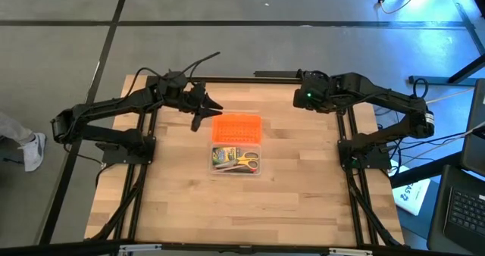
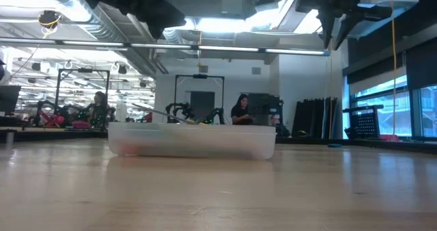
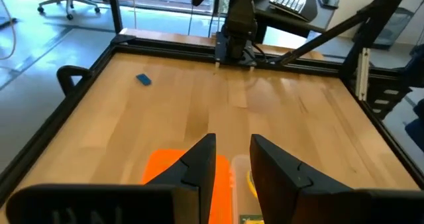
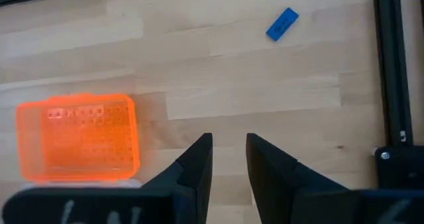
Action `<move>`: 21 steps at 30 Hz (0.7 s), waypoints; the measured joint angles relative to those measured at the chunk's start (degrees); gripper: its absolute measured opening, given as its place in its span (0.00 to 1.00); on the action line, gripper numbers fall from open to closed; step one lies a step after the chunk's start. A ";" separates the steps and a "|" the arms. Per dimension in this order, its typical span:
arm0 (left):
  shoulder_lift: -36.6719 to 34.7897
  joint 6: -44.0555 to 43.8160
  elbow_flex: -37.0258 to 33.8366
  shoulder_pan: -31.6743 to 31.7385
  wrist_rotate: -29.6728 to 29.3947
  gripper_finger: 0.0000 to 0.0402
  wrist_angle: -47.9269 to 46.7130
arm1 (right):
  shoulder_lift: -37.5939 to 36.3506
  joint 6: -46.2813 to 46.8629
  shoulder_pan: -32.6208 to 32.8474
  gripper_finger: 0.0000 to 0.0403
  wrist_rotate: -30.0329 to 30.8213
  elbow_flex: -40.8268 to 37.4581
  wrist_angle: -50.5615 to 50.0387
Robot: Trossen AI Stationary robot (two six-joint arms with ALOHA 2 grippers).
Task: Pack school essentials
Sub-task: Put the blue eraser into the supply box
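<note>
A clear box (image 1: pixel 236 160) sits at mid-table with its orange lid (image 1: pixel 236 127) folded open toward the far edge. Inside lie yellow-handled scissors (image 1: pixel 245 162) and a green-yellow crayon box (image 1: pixel 222 153). A tiny blue piece (image 4: pixel 283 24) lies flat on the wood near the far edge, also in the left wrist view (image 3: pixel 143 79). My left gripper (image 1: pixel 203 112) hangs open above the lid's far left corner, with the lid (image 3: pixel 169 174) below its fingers. My right gripper (image 4: pixel 229 154) is open near the far right, above bare wood between the lid (image 4: pixel 79 139) and the blue piece.
Black frame rails (image 3: pixel 165 44) run along the table's far and side edges. The right arm's base (image 3: pixel 235 38) stands at the right edge. Bare wood lies all around the box (image 2: pixel 191 141). People sit in the room behind (image 2: pixel 240 109).
</note>
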 joint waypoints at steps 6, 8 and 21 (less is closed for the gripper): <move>0.00 -0.03 0.00 0.01 -2.11 0.21 -0.05 | 0.89 -5.81 0.00 0.23 0.16 0.00 -0.57; 0.00 -0.03 -0.01 0.01 -2.10 0.21 -0.07 | 1.37 -5.50 0.00 0.23 -0.12 0.00 -0.55; 0.00 0.26 -0.01 0.01 -2.09 0.21 -0.11 | 4.77 -4.10 -1.76 0.23 -0.60 0.00 1.86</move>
